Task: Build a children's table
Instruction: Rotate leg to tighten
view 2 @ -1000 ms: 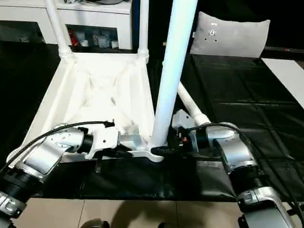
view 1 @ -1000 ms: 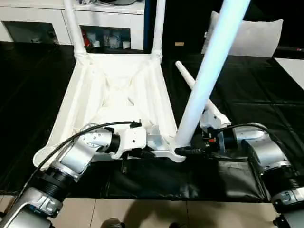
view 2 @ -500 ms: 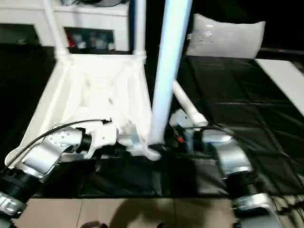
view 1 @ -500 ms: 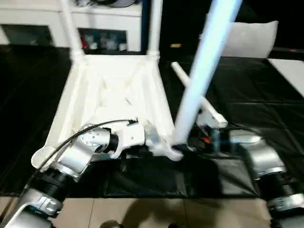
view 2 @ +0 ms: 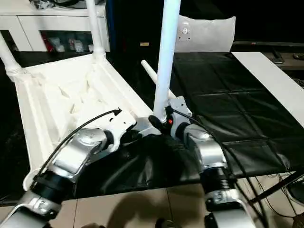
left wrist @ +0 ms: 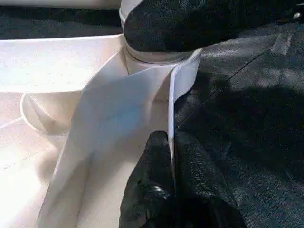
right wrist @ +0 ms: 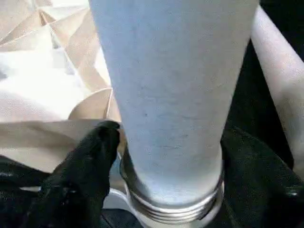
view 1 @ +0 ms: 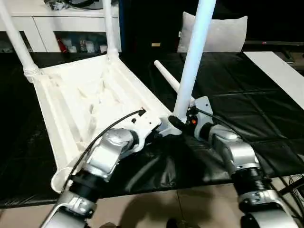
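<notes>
I see an all-white table top (view 1: 80, 99) with ribbed underside, white legs (view 1: 192, 61), my black gripper fingers (left wrist: 190, 175), silver forearms (view 1: 232, 152), glossy black sheet (view 1: 247, 95) creased in squares, pale grey cushion (view 1: 216, 33), white shelves (view 1: 52, 28), beige tiled floor (view 1: 156, 209)

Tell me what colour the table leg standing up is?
White, clearest in the left eye view: the leg.

The leg (view 1: 192, 61) I'm holding runs off the top of the frame, as do both far legs (view 1: 108, 26). My right claw (right wrist: 166, 190) hides its socket. The loose leg (view 1: 167, 78) disappears behind it. Shelf clutter (view 1: 78, 45) at upper left is too small to make out.
</notes>
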